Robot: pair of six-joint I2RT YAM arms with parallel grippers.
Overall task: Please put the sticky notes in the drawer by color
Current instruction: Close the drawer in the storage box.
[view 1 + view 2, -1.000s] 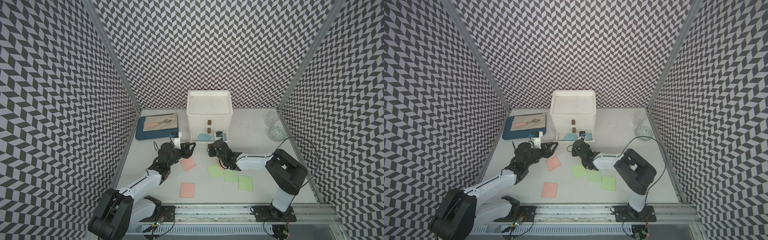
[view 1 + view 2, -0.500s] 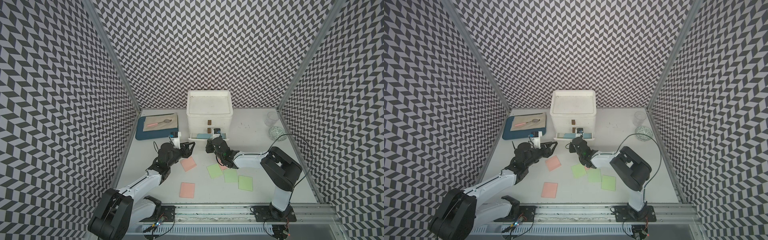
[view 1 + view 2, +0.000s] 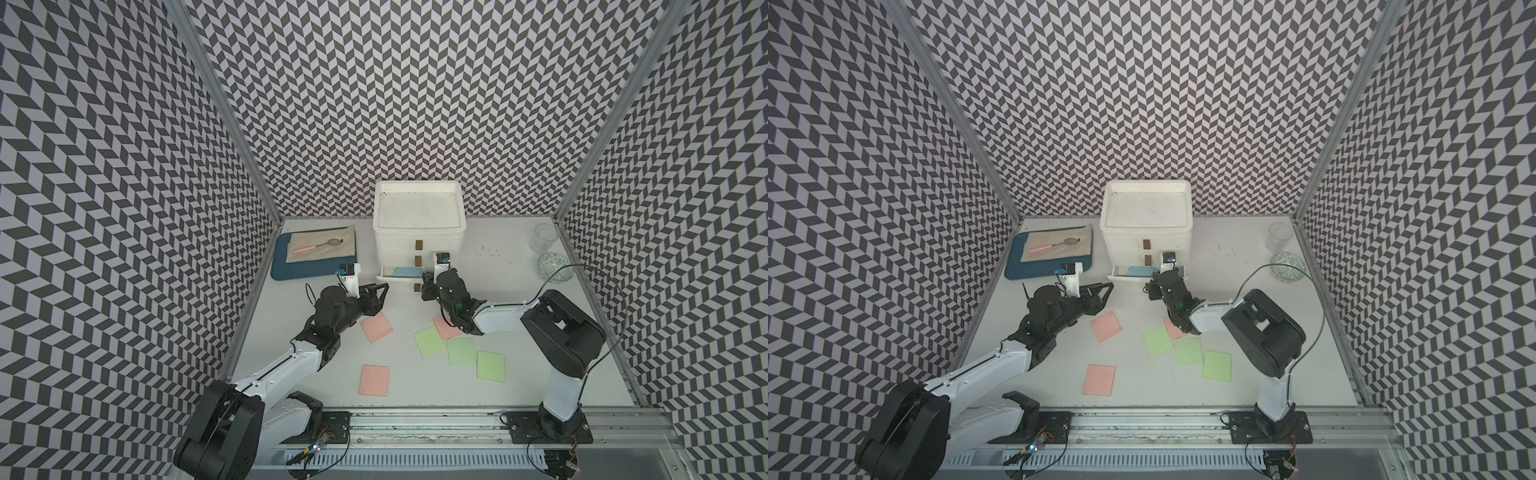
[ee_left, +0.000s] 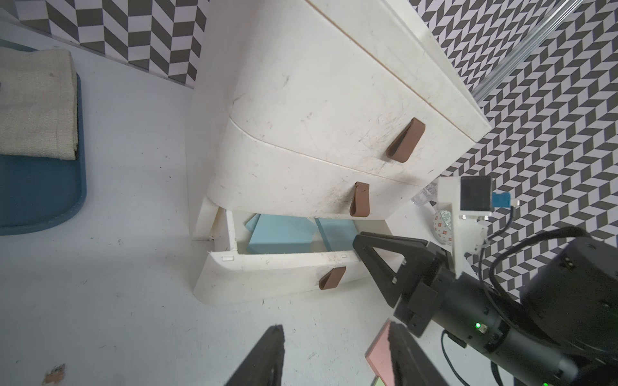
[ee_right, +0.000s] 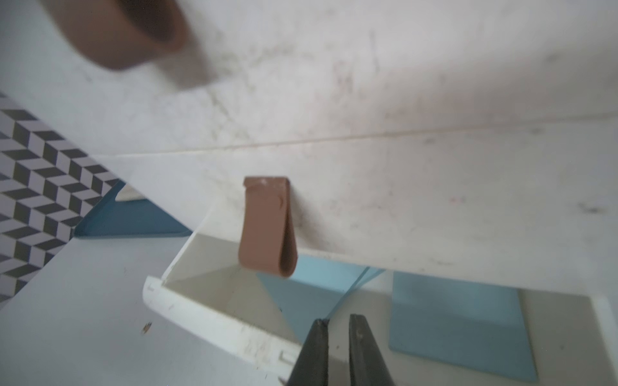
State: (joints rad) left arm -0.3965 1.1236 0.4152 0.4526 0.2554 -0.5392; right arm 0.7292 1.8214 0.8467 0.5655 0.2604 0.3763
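tray (image 3: 286, 272): we see it far left, cloth (image 3: 332, 255) and spoon (image 3: 305, 249) on it.
left gripper (image 4: 336, 331): we find it well above the table (image 3: 498, 291) between tray and drawer (image 3: 395, 245), pointing at the drawer front; fingers (image 4: 264, 357) moderately apart, holding nothing.
pink notes (image 3: 376, 327): we count three flat on the table, one near the left gripper, one (image 3: 375, 380) closer to the rail (image 3: 415, 432), one (image 3: 444, 328) partly under the right arm (image 3: 498, 320).
drawer: upright against the back wall (image 3: 415, 104), handles (image 3: 419, 245) facing the arms; we see its bottom level slid out toward them, long axis running left to right.
blue notes (image 3: 405, 272): inside that open level; we make out one flat, one tilted on edge.
right gripper (image 5: 338, 320): at the open level's front lip; fingers (image 5: 366, 354) a narrow gap apart, nothing between them; the tilted note's edge reaches one fingertip (image 5: 319, 329).
green notes (image 3: 429, 341): three flat in a slanting row.
glass (image 3: 544, 237), bowl (image 3: 555, 268): far right.
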